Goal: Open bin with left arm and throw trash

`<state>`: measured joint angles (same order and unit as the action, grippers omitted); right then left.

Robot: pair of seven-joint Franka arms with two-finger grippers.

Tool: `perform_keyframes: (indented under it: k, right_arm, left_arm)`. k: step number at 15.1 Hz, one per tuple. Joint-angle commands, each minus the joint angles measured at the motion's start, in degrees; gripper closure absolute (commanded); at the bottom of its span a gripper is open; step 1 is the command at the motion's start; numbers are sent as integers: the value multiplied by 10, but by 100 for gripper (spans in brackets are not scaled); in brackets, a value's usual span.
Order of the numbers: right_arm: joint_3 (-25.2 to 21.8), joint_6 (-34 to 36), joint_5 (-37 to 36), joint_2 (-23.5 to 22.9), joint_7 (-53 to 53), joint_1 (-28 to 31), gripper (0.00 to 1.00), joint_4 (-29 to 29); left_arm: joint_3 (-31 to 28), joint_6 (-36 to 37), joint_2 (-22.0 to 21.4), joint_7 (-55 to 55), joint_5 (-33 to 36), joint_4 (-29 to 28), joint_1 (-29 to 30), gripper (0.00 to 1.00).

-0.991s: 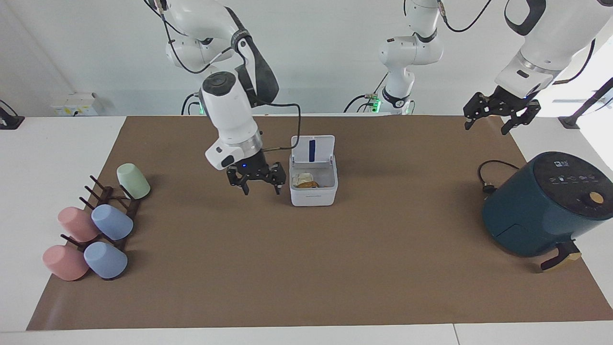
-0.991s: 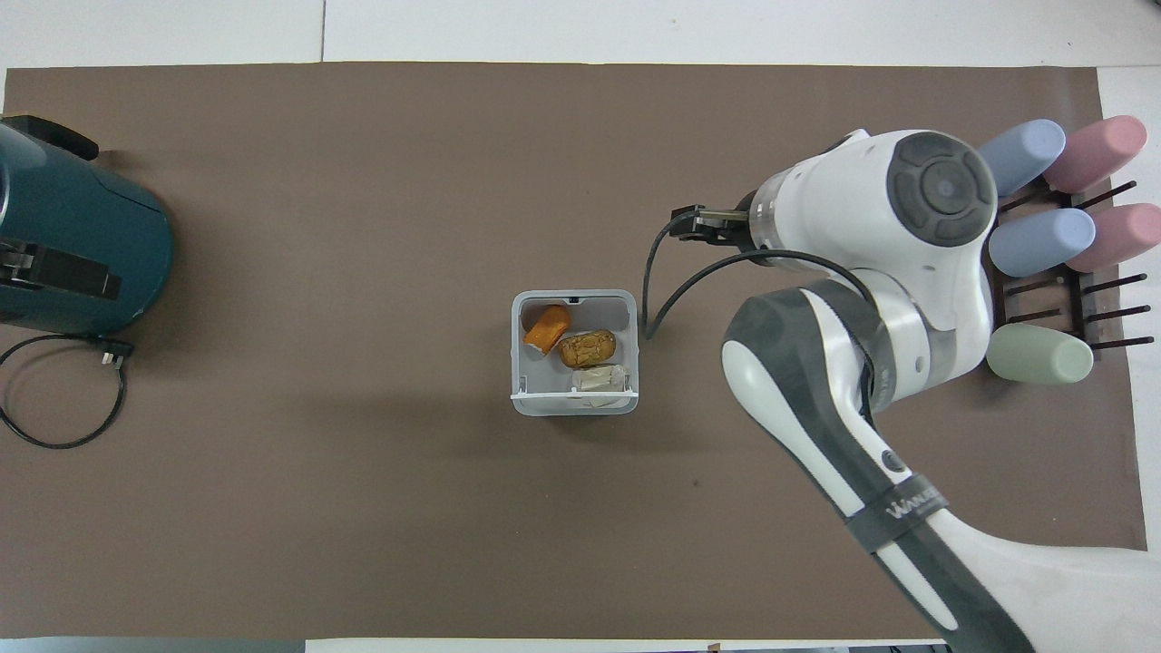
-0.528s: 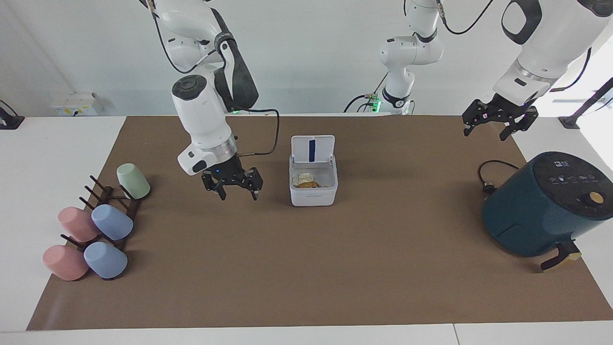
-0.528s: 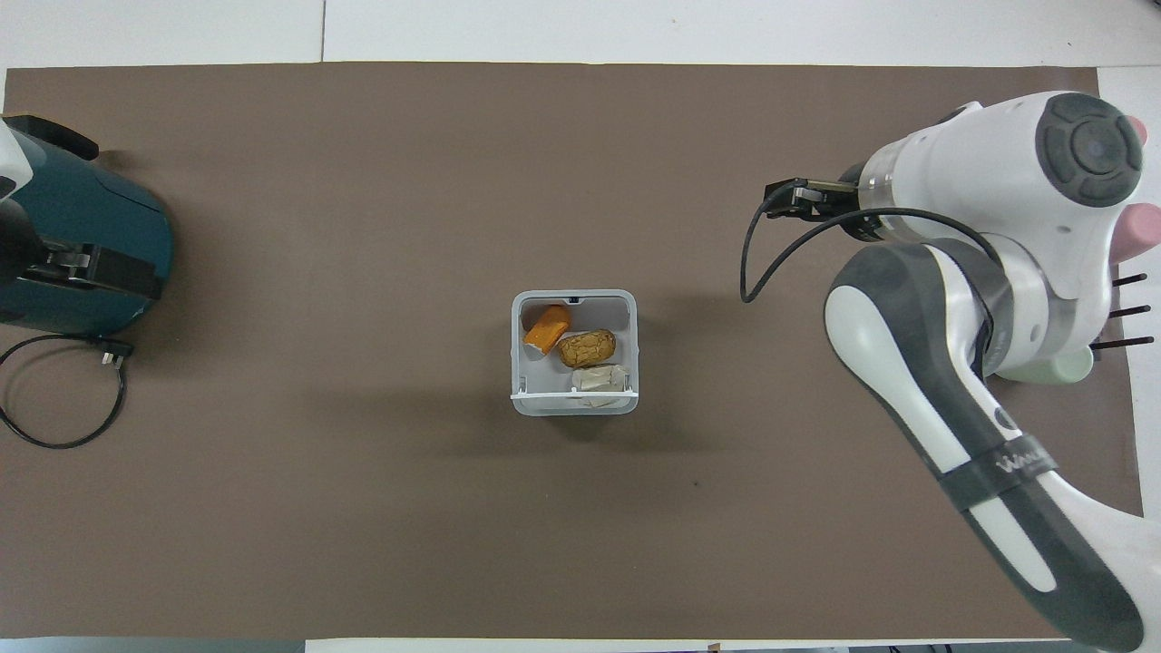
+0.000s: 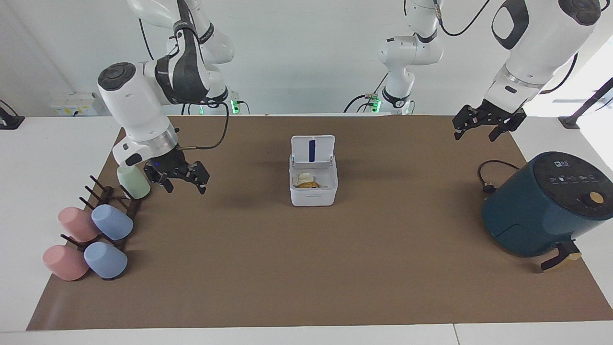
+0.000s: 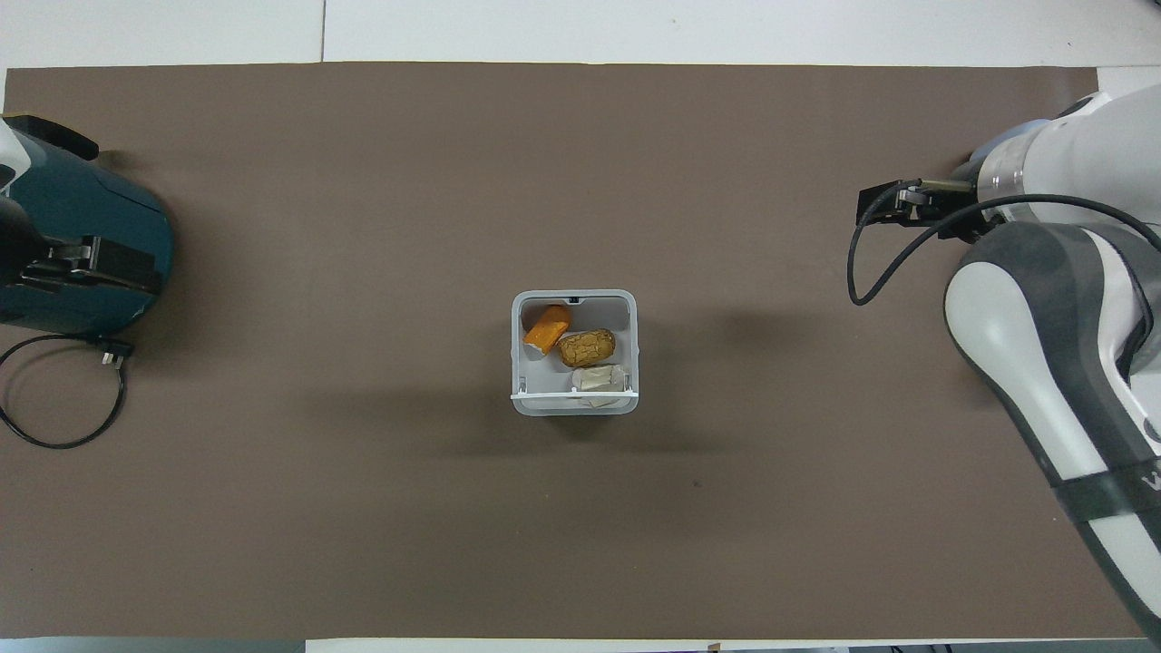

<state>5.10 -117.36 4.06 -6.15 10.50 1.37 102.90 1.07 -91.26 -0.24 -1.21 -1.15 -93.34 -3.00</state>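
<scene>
The white bin (image 5: 313,195) stands open in the middle of the brown mat, its lid (image 5: 312,149) upright with a blue stripe. From above, inside the bin (image 6: 517,363), lie the orange lump (image 6: 547,328), the golden-brown lump (image 6: 587,348) and the white paper wad (image 6: 599,378). My right gripper (image 5: 181,181) is open and empty, high over the mat beside the green cup (image 5: 133,184). My left gripper (image 5: 481,128) is open and empty, raised over the mat's edge at the left arm's end, nearer to the robots than the air fryer.
A dark teal air fryer (image 5: 546,206) with its black cable (image 5: 488,175) stands at the left arm's end. Several pastel cups lie on a dark wooden rack (image 5: 103,196) at the right arm's end. The right arm's elbow covers the rack from above.
My right gripper has moved away from beside the bin toward the right arm's end, to beside the green cup. My left gripper has drifted slightly toward the table's middle. The bin and trash are unchanged.
</scene>
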Motion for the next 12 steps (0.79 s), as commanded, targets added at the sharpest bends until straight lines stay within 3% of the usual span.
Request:
perform_keyframes:
  k: [1,5,8,12]
  right_arm:
    - [7,54,-37,-3,-2,11,0,-53]
    - [6,164,-41,-28,-1,13,0,-153]
    - [7,214,-46,1,0,27,0,-147]
    - [7,257,-46,68,-2,42,0,-80]
  left_arm:
    - [-1,6,0,34,0,2,-2,0]
    - [-1,9,-6,34,2,0,-2,0]
    - [0,15,-16,33,3,-6,-3,0]
    - [0,16,-31,32,3,-18,0,0]
